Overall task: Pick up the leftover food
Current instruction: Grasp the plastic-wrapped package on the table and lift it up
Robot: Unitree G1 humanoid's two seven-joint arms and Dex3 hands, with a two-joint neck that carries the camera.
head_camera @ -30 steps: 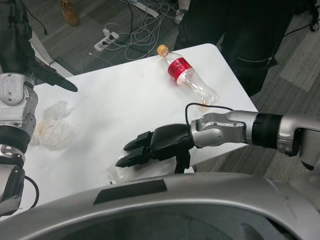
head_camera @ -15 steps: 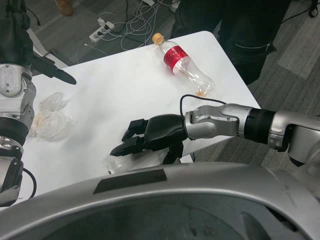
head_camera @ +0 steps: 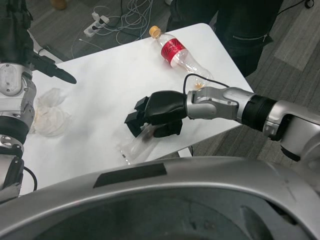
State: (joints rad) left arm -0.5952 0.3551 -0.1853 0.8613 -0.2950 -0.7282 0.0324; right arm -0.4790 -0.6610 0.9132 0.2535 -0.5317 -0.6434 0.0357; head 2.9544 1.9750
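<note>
Right hand (head_camera: 156, 116) grips clear food wrapper (head_camera: 134, 148) near table edge (head_camera: 220, 131).

White table (head_camera: 110, 95), rounded far corner. On it: a plastic bottle (head_camera: 181, 59) lying on its side near the far right edge, red label, orange cap; crumpled white wrappers (head_camera: 49, 112) at the left edge; a clear plastic bag (head_camera: 134, 148) at the near edge.

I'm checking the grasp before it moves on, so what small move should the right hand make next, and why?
Probably lift a little, straight up. The right hand has its fingers curled around one end of the clear plastic wrapper, whose other end rests on the table near its front edge. A short lift would show whether the grip holds.
</note>
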